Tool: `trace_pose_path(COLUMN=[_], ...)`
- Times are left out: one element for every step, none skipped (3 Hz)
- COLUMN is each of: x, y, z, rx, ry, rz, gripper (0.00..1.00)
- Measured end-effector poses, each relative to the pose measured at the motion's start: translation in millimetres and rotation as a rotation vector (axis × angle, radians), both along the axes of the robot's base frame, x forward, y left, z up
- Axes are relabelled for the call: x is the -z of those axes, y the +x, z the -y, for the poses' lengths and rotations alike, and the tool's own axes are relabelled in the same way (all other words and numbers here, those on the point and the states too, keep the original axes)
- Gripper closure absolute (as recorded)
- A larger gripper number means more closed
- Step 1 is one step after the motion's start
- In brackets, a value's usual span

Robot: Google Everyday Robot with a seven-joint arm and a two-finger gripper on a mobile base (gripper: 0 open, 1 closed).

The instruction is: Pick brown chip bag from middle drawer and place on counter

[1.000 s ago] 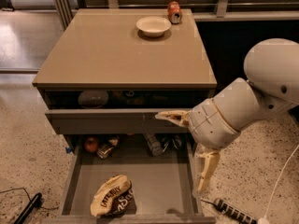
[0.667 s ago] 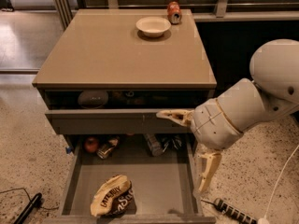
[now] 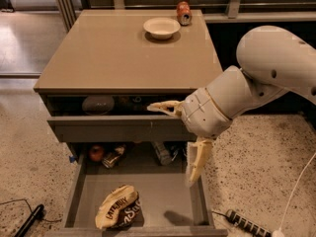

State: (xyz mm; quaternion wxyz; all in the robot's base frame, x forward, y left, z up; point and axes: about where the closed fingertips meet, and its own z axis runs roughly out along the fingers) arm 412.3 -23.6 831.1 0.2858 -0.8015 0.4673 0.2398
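Observation:
The brown chip bag point(image 3: 119, 214) lies crumpled on the floor of the open middle drawer point(image 3: 168, 196), at its front left. My gripper point(image 3: 169, 144) hangs over the drawer's right side, up at the level of the upper drawer's front. It is open wide and empty, one finger point(image 3: 163, 106) pointing left and the other point(image 3: 198, 159) pointing down. It sits to the right of and above the bag, well apart from it. The tan counter point(image 3: 113, 53) tops the cabinet.
A white bowl point(image 3: 161, 27) and an orange can point(image 3: 183, 12) stand at the counter's back. The upper drawer point(image 3: 118, 128) is partly open with dark items inside. A red apple point(image 3: 96, 152) and several small items lie at the middle drawer's back. A power strip point(image 3: 244, 224) lies on the floor.
My gripper and arm have moved left and slightly up, further over the middle drawer. The chip bag has not moved.

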Motion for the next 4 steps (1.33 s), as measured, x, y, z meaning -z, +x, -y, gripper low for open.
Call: trace_pose_path(x=[11.3, 35.2, 63.0, 63.1], y=[-5.2, -13.7, -22.3, -22.3], z=[-1.7, -2.7, 2.6, 2.7], rx=[0.004, 0.011, 0.017, 0.017], ry=[-0.073, -0.189, -0.298, -0.298], rz=[-0.002, -0.003, -0.016, -0.016], gripper=[0.00, 0.00, 0.00, 0.00])
